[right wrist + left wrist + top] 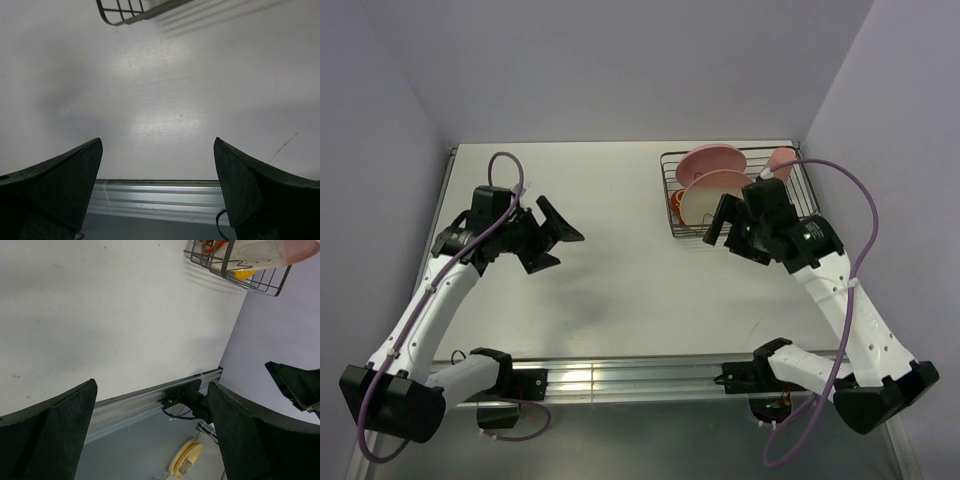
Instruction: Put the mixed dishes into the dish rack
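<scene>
The black wire dish rack (800, 200) stands at the back right of the table. A pink plate (708, 160) and a cream plate (705, 200) stand upright in it. A pink tumbler (782, 158) sits at its far right and a red-orange cup (677, 204) at its left end. The left wrist view shows the rack (220, 264), the cream plate (260, 250) and a bit of the yellow bowl (242, 274). My right gripper (720, 228) is open and empty just in front of the rack; only the rack's corner (125, 15) shows in its wrist view. My left gripper (555, 243) is open and empty over the left of the table.
An aluminium rail (620, 375) runs along the table's near edge. Lilac walls close in the back and both sides. A yellow spool (186, 460) lies below the table edge. Bare table (620, 260) lies between the two grippers.
</scene>
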